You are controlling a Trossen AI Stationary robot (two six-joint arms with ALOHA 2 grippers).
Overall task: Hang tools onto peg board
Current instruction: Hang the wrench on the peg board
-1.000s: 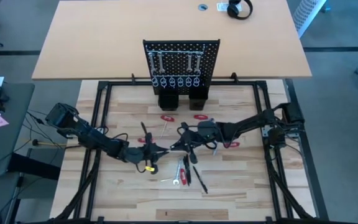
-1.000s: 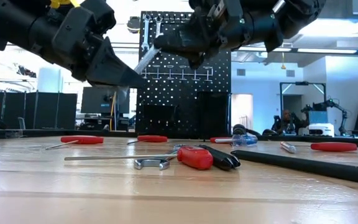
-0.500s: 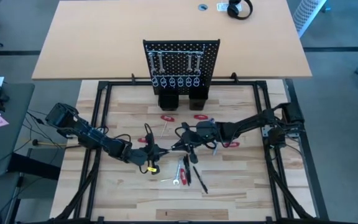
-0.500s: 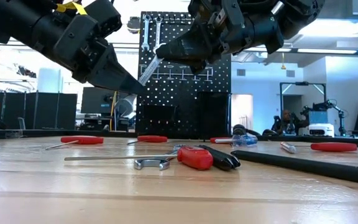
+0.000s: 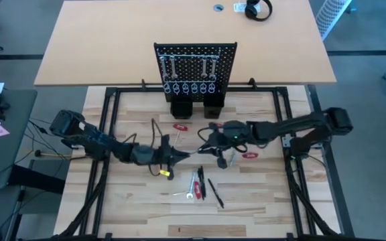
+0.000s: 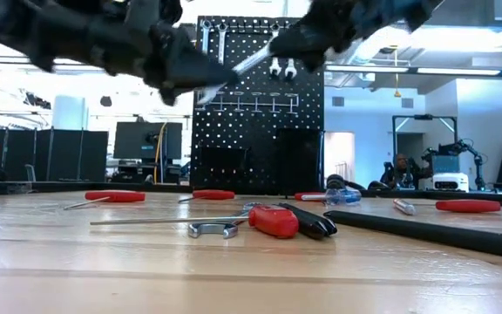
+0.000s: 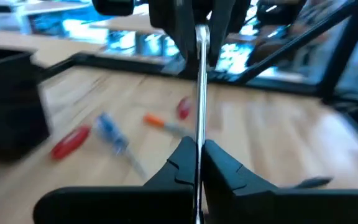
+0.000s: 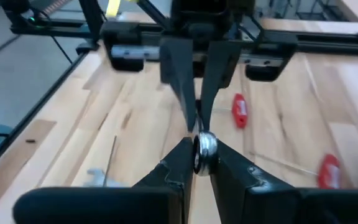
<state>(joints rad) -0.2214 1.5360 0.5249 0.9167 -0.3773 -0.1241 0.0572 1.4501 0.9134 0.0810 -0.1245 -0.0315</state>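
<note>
Mid-handover above the worktop (image 5: pixel 139 201) — left gripper (image 5: pixel 183 156) and right gripper (image 5: pixel 205 148) both clenched on one wrench (image 6: pixel 234 72); next, one must release so the other can carry it to the peg board (image 5: pixel 195 57).

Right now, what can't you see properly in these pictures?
- Wrench: both grippers, left and right, pinch it; only its shaft shows clearly in the left wrist view.
- Both arms: smeared in the low view.
- Peg board: seen from above in the high view, its ring hooks too small to tell apart.
- Tools on the table: too small in the high view to name each.
</note>
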